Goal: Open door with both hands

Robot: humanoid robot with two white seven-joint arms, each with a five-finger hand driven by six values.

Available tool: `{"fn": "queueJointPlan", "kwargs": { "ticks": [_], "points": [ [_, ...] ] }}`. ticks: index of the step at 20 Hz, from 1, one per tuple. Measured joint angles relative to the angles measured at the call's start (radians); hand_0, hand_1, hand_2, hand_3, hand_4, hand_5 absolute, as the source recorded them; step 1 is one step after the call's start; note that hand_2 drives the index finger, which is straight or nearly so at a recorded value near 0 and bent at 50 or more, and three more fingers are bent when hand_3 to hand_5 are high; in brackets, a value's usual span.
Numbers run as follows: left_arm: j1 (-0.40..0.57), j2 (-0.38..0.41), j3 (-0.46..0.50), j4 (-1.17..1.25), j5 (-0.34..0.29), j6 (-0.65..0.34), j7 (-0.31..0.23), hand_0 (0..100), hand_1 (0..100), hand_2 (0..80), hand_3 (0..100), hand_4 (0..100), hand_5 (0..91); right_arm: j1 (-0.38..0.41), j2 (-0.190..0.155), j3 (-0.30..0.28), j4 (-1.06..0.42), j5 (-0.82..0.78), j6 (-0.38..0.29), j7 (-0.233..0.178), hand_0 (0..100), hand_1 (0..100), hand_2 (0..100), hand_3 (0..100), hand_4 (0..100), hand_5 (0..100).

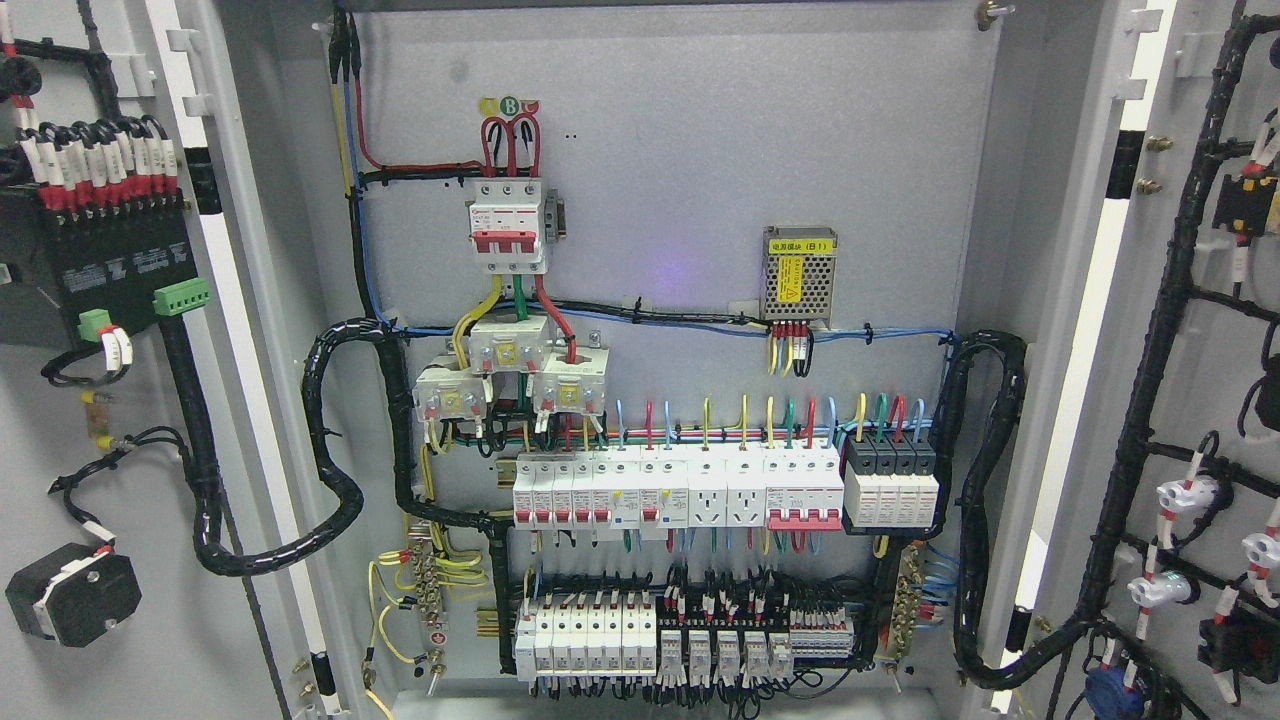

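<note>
An electrical cabinet fills the head view with both doors swung wide. The left door [150, 480] shows its inner face, with a black terminal block [95, 250] and wiring. The right door [1180, 420] also shows its inside, carrying black cable looms and white lamp backs. Between them the grey back panel [700, 180] holds a red and white main breaker [508, 225], rows of small breakers [680, 490] and relays [690, 640]. No robot hand or arm appears in the picture.
A metal-meshed power supply [798, 275] sits at the panel's right. Thick black corrugated conduits [335, 460] loop from each door to the panel, the right one [985, 480] near the hinge side. Coloured wires run across the middle.
</note>
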State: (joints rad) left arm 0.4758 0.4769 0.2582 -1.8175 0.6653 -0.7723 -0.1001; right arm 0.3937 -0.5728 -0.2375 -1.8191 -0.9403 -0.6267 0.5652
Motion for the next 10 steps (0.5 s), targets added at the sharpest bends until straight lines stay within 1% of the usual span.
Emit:
{"fn": "queueJointPlan", "kwargs": {
  "ticks": [10],
  "points": [
    [-0.005,0.005,0.048,0.038,0.008,0.000,0.000,0,0,0.0,0,4,0.0,-0.003,-0.013,-0.014,0.009,-0.020,0.000,0.000,0,0,0,0,0,0]
  ]
}}
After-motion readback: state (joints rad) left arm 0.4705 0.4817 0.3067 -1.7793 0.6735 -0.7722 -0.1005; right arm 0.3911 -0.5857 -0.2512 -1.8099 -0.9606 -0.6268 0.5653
